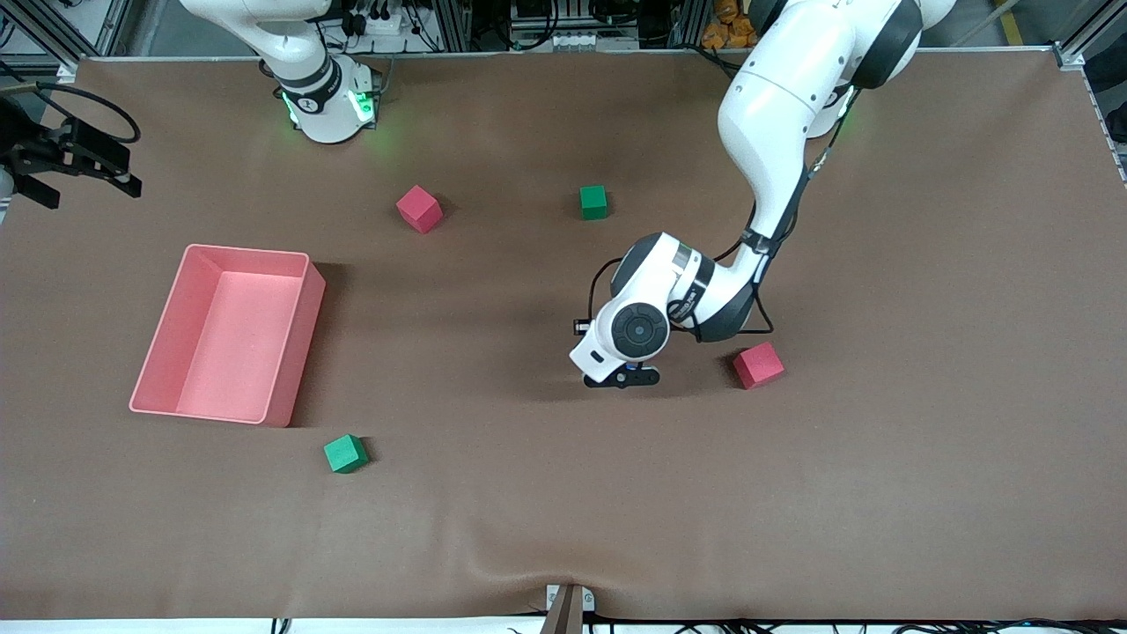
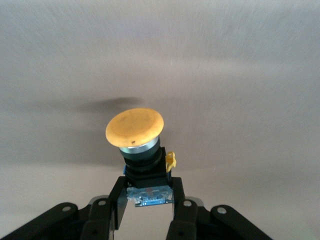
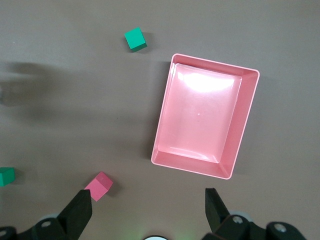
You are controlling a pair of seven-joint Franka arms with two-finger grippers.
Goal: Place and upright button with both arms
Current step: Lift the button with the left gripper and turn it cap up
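Although no brand, label or writing could be read anywhere, the scene was plain. Largest was the brown bench (image 1: 924, 440), and on it the pink tray (image 1: 286, 339) lay toward the right arm's end. Four foam cubes sat apart: a red cube (image 1: 418, 209) and a green cube (image 1: 593, 202) farther from the front camera, another red cube (image 1: 758, 365) just beside the left arm's wrist, and another green cube (image 1: 345, 453) at about five o'clock from the tray. The left claw (image 2: 149, 199) was low over mid-bench, clamped on the black body of the button (image 2: 137, 137), whose orange cap stood out at twelve o'clock from the fingertips. The right claw (image 3: 149, 210) waited above the tray's end of the bench, spread wide and holding nothing.
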